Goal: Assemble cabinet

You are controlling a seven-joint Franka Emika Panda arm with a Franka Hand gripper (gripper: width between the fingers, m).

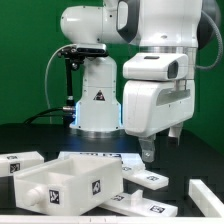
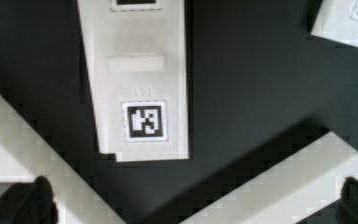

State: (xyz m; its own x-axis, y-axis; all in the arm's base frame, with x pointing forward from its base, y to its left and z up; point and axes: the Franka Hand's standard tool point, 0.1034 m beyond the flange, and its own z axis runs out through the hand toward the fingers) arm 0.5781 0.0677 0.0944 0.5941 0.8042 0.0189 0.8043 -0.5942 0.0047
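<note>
The cabinet body (image 1: 68, 186), an open white box of tagged panels, lies on the black table at the exterior view's front left. My gripper (image 1: 148, 152) hangs open and empty well above a long flat white panel (image 1: 143, 179) to the box's right. In the wrist view this panel (image 2: 140, 85) lies lengthwise below the camera with a black-and-white tag (image 2: 144, 121) on it. My gripper (image 2: 190, 205) shows only its dark fingertips (image 2: 16, 203) at the frame's edges, spread wide with nothing between them. A white knob shows on the box's left end.
Loose white tagged panels lie at the far left (image 1: 20, 161), the right (image 1: 206, 190) and the front (image 1: 140, 208); another panel corner shows in the wrist view (image 2: 345, 25). The marker board (image 1: 100, 157) lies behind the box. The white robot pedestal (image 1: 97, 100) stands at the back.
</note>
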